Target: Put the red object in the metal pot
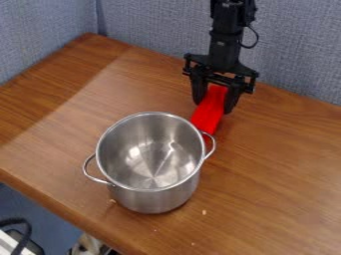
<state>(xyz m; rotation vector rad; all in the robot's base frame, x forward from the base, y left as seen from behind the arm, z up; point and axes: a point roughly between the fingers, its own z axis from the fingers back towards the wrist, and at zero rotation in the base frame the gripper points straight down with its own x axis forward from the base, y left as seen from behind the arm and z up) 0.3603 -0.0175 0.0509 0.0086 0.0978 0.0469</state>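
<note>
The red object (209,116) is a bright red flat bar lying tilted on the wooden table, its lower end close to the far rim of the metal pot (155,197). The pot is shiny, round and upright, with nothing inside and a loop handle on its left. My gripper (217,94) points straight down from the black arm and is shut on the upper end of the red object, with a black finger on either side. It stands just behind and to the right of the pot.
The wooden table (80,90) stretches left and toward the front, where its edge runs diagonally below the pot. A blue-grey wall (134,20) stands behind the table. Cables hang below the front edge at bottom left.
</note>
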